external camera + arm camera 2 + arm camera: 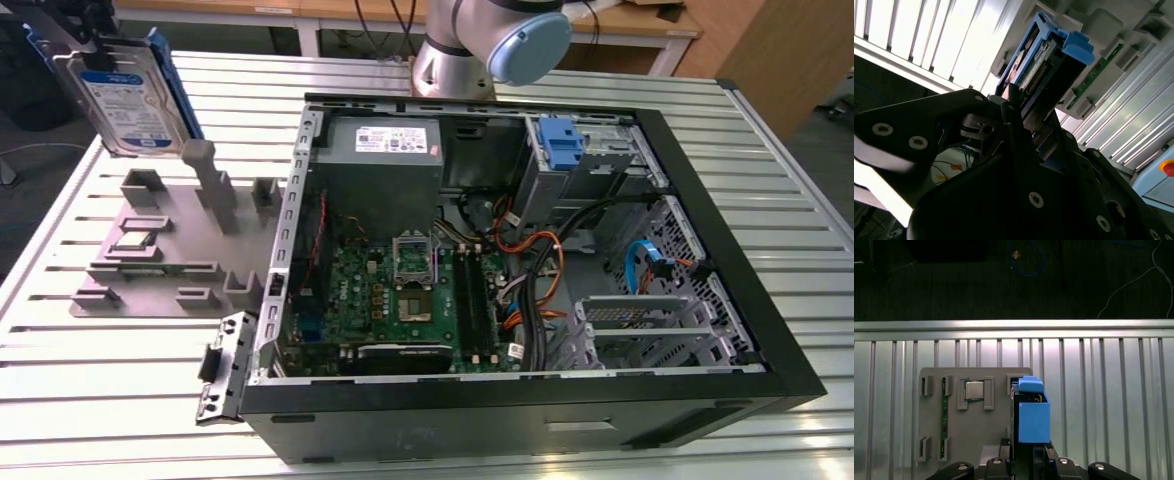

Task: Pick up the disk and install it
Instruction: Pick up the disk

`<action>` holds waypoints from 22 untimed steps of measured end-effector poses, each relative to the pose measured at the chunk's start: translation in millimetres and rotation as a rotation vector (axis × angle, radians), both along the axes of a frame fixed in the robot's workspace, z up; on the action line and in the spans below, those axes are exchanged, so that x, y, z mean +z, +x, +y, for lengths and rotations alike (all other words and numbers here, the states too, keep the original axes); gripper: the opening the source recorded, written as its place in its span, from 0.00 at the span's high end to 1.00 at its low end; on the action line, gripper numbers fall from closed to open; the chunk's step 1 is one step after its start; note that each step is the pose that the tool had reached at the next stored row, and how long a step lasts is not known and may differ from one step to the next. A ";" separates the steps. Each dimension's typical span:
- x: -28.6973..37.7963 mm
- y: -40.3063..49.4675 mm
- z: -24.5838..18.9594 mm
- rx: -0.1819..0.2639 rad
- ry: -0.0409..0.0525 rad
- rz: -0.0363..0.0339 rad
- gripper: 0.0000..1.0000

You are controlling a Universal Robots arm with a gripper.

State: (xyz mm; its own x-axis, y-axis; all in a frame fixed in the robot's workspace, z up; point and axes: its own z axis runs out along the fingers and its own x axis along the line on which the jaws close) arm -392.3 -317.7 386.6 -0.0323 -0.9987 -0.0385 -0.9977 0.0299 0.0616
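Nearest, hand (pixel 1029 462): clamped shut on the disk's end, one jaw on each side, in the first wrist view.
Disk (pixel 1031 412): held upright and edge-on, with its blue carrier facing the camera. In the exterior view it (pixel 127 98) hangs lifted above the grey fixture, label showing.
Grey fixture (pixel 969 435): flat on the surface, with a square chip (pixel 974 389) and a green memory stick (pixel 944 405) in its slots.
Surface (pixel 1104 400): ribbed metal slats.
Computer case (pixel 787 330): open, at the exterior view's right, well apart from the disk. A blue bracket (pixel 561 145) sits in its far bay.
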 end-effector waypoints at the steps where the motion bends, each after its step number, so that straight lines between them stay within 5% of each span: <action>1: 1.3 0.0 0.0 0.000 0.0000 0.0000 0.65; 22: 8.6 0.0 0.0 0.000 0.0023 0.0000 0.65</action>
